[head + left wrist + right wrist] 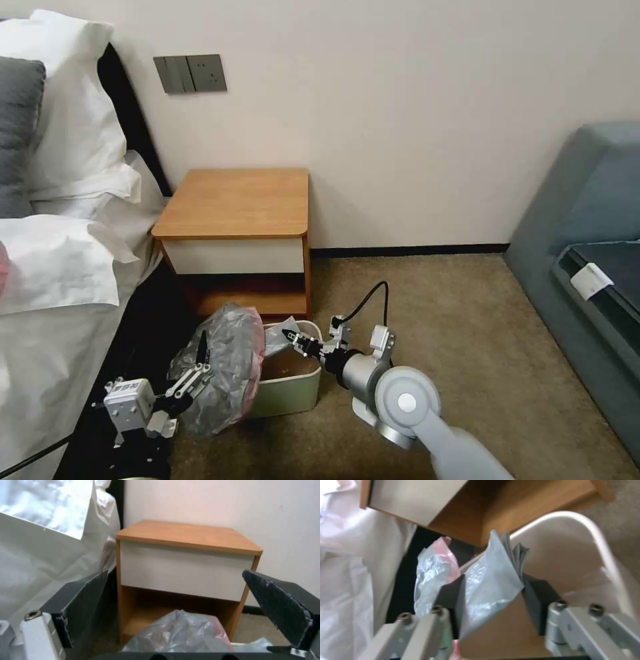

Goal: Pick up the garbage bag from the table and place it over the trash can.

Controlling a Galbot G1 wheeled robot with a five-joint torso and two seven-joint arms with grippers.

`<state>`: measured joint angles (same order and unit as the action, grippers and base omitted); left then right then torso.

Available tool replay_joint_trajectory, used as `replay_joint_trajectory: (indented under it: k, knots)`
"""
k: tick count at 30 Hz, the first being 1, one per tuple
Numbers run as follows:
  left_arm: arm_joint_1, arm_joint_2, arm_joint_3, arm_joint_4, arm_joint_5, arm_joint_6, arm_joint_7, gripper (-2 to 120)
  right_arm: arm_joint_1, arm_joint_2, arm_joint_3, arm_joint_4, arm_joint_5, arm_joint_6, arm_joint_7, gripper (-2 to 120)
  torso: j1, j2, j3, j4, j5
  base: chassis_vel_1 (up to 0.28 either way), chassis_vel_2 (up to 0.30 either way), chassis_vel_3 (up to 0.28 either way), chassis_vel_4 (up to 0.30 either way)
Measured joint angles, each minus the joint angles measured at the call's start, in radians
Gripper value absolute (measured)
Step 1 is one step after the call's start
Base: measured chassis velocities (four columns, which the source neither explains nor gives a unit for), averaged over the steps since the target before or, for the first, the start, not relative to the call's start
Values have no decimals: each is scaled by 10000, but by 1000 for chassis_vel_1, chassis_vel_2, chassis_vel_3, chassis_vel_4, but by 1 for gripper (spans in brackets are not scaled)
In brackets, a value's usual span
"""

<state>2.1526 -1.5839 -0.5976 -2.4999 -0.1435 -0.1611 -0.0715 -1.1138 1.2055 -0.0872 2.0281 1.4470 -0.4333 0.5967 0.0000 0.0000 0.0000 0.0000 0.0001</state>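
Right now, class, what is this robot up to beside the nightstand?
The robot is fitting a garbage bag onto the trash can on the carpet in front of the table. The right gripper is half open around a fold of the bag over the bin's open top. The left gripper is open beside the bulging part of the bag, which hangs over the bin's left side. The bag does not cover the whole rim yet.

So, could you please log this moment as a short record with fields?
garbage bag: bunched over the trash can's left side, partly hanging outside
trash can: on the carpet in front of the table
table: top bare
right gripper: over the can, half open around a fold of the bag
left gripper: open, beside the bag
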Motion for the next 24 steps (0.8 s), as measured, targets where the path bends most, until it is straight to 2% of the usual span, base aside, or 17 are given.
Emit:
replay_joint_trajectory:
  k: [3, 4, 5, 6, 7, 9, 10, 12, 17, 20, 21, 22, 24]
  knots:
    - [-149, 43, 23, 0, 35, 6, -211, 100, -81, -173, 213, 617, 711, -215, 1096, 62, 0, 0, 0, 0, 0, 0, 0, 0, 0]
    - [-149, 43, 23, 0, 35, 6, -211, 100, -81, -173, 213, 617, 711, -215, 1096, 62, 0, 0, 0, 0, 0, 0, 0, 0, 0]
    - [-254, 76, 44, 0, 62, 23, -359, 100, -184, -218, 362, 900, 854, -218, 1410, 68, 0, 1, 0, 0, -1, 0, 0, 0, 0]
    - [-331, 100, 57, -1, 84, 37, -470, 100, -308, -272, 518, 1133, 892, -212, 1510, 73, -1, 0, 0, 0, -1, 0, 0, 0, 0]
    - [-331, 100, 57, -1, 84, 37, -470, 100, -308, -272, 518, 1133, 892, -212, 1510, 73, -1, 0, 0, 0, -1, 0, 0, 0, 0]
    - [-382, 118, 70, -1, 99, 54, -550, 100, -633, -400, 917, 1691, 896, -207, 1493, 84, 0, 1, 0, 0, -1, 0, 0, 0, 0]
    - [-382, 118, 70, -1, 99, 54, -550, 100, -633, -400, 917, 1691, 896, -207, 1493, 84, 0, 1, 0, 0, -1, 0, 0, 0, 0]
    - [-389, 120, 73, 0, 103, 59, -563, 100, -1038, -494, 1351, 2255, 771, -209, 1281, 95, 0, 0, 0, -1, 0, 0, 0, 0, 0]
    - [-415, 166, 90, 0, 90, 138, -580, 100, -1612, -576, 1921, 2831, 200, -209, 724, 100, 0, 1, 0, -1, 0, 0, 0, 0, 0]
    - [-726, 720, 311, 0, -279, 1068, -706, 100, -2114, -667, 2550, 3273, -279, -182, 295, 100, 0, 1, 0, 1, -1, 0, 0, 0, 0]
    - [-726, 720, 311, 0, -279, 1068, -706, 100, -2114, -667, 2550, 3273, -279, -182, 295, 100, 0, 1, 0, 1, -1, 0, 0, 0, 0]
    - [-881, 1001, 431, 0, -476, 1522, -762, 100, -2249, -689, 2805, 3427, -312, -177, 284, 100, 1, 0, 0, -4, -3, 0, 0, 0, 0]
    - [-978, 1175, 502, -1, -606, 1831, -807, 100, -2453, -727, 3236, 3669, -306, -169, 336, 100, 0, 0, 0, -2, -1, 0, 0, 0, 0]
